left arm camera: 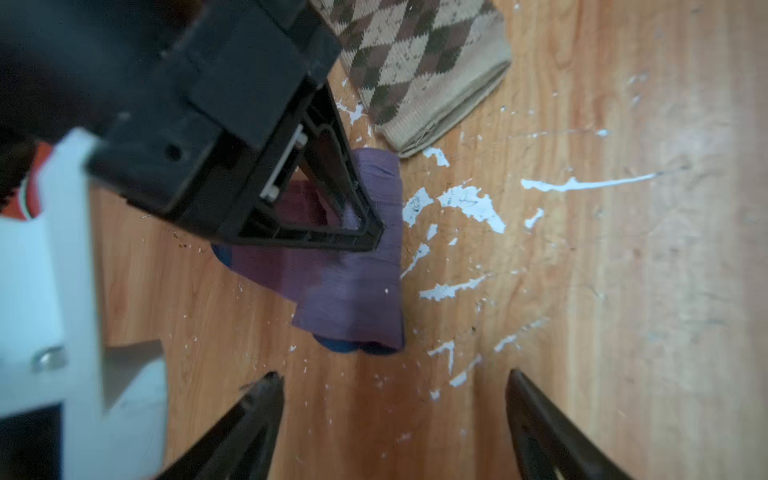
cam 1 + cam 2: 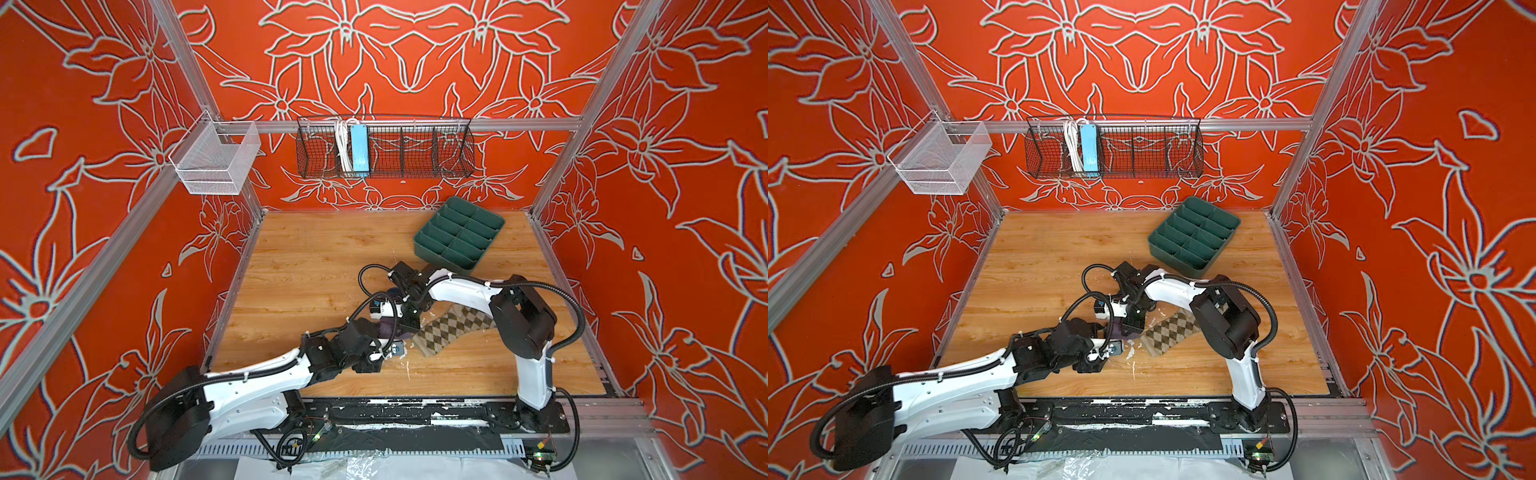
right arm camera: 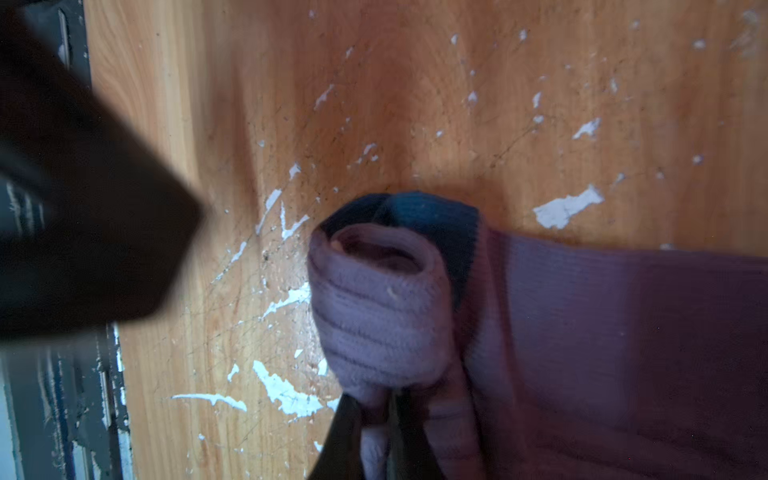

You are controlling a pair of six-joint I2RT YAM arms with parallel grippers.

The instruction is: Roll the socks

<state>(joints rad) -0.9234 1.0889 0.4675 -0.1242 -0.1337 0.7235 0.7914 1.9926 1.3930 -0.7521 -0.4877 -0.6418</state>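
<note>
The purple sock [image 3: 378, 307] lies on the wooden table, one end wound into a small roll with dark blue fabric showing behind it. My right gripper [image 3: 374, 407] is shut on the rolled end, pinching a fold of purple fabric. In the left wrist view the same sock [image 1: 357, 291] lies just beyond my left gripper [image 1: 392, 376], which is open, empty and not touching it. The right gripper [image 1: 376, 237] presses into the sock from above. The beige-and-brown argyle sock [image 2: 453, 328] lies flat right beside the purple one, partly under the right arm. In both top views the two grippers meet at mid-table.
A green compartment tray [image 2: 432, 249] stands at the back right of the table. A black wire basket [image 2: 415, 151] hangs on the back rail and a white mesh basket [image 2: 216, 162] on the left rail. White scuff marks [image 1: 473, 203] dot the wood around the socks.
</note>
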